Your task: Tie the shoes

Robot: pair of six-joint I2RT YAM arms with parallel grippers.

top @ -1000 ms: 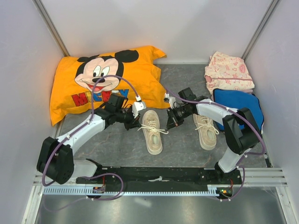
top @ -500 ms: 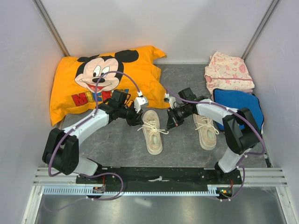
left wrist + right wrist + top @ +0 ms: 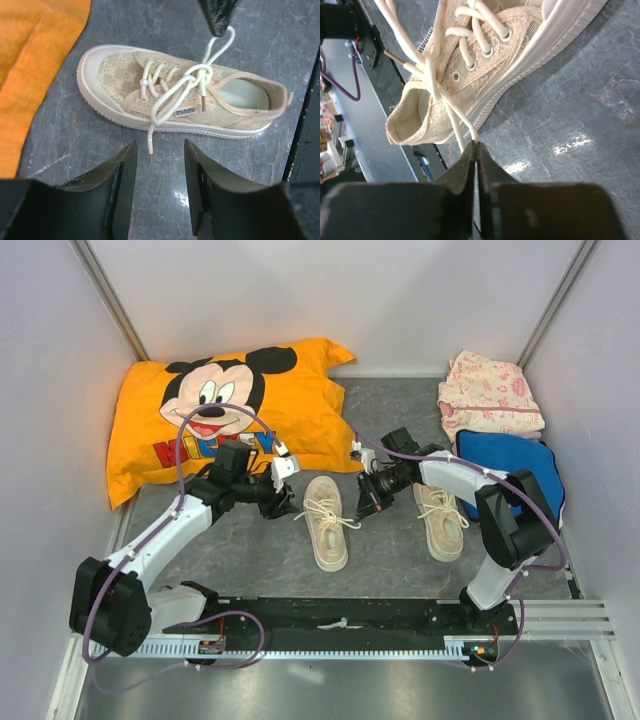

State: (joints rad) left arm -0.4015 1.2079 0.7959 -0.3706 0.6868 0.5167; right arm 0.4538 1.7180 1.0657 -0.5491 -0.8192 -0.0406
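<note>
Right end effector (image 3: pixel 476 149) clamped on white lace (image 3: pixel 451 112) of sneaker (image 3: pixel 522 30), left end effector (image 3: pixel 160 145) spread apart nearby

Pillow (image 3: pixel 230 410) in the table's (image 3: pixel 250 550) far-left corner, folded cloth (image 3: pixel 490 392) in the far-right corner, soft bag (image 3: pixel 505 465) just before it at the right edge, left shoe (image 3: pixel 325 525) mid-table, right shoe (image 3: pixel 442 525) beside the bag.

Two shoes were counted: a first shoe (image 3: pixel 325 523) and a second shoe (image 3: pixel 441 521). One white lace (image 3: pixel 199 76) was counted on each. Two arms were counted, a left arm (image 3: pixel 180 525) and a right arm (image 3: pixel 455 472), each fitted with one gripper: the left gripper (image 3: pixel 284 506) and the right gripper (image 3: pixel 362 508). One orange cushion (image 3: pixel 190 430), one pink patterned cloth bundle (image 3: pixel 488 393) and one blue padded item (image 3: pixel 505 465) were also counted.
</note>
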